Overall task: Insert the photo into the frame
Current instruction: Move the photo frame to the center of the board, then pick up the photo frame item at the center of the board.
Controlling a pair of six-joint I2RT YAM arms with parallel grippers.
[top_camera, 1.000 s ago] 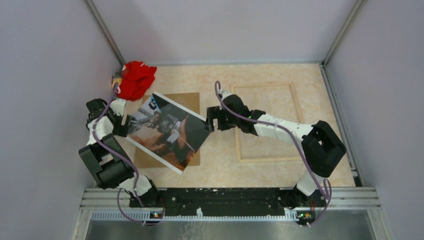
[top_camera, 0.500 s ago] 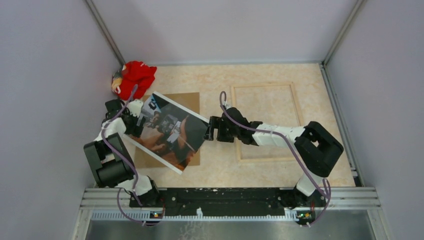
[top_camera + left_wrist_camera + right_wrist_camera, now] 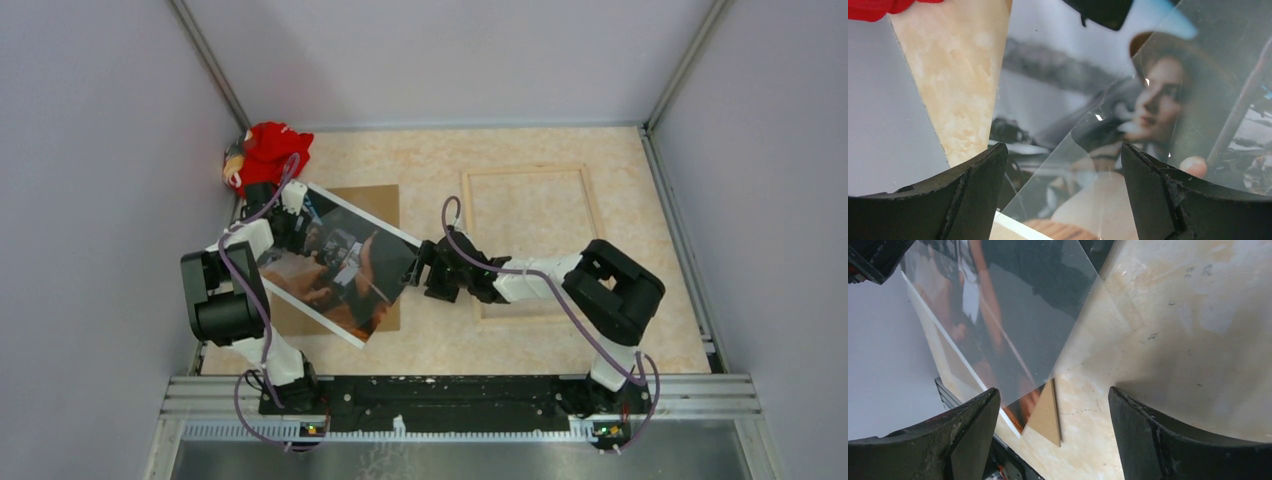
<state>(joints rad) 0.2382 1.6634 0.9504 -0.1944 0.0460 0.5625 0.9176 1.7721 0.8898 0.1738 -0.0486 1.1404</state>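
Note:
The photo (image 3: 335,262), a dark glossy print with a white border, lies askew at the left, partly over the brown backing board (image 3: 378,200). It fills the left wrist view (image 3: 1158,100) and shows in the right wrist view (image 3: 998,315). A clear sheet (image 3: 1083,325) seems to lie over it, its edge reaching past the print. The frame (image 3: 592,215) lies flat at the right. My left gripper (image 3: 290,212) is open over the middle of the photo's left edge, jaws wide (image 3: 1062,150). My right gripper (image 3: 418,265) is open at the photo's right corner (image 3: 1053,392).
A red cloth (image 3: 268,150) is bunched in the far left corner, close behind my left gripper, and shows in the left wrist view (image 3: 878,7). A corner of the backing board (image 3: 1048,417) pokes out under the photo. Walls close in the left, back and right sides.
My left gripper has moved away and right, to the middle of the photo's left edge. My right gripper has dropped slightly nearer, staying at the photo's right corner. The photo has barely shifted.

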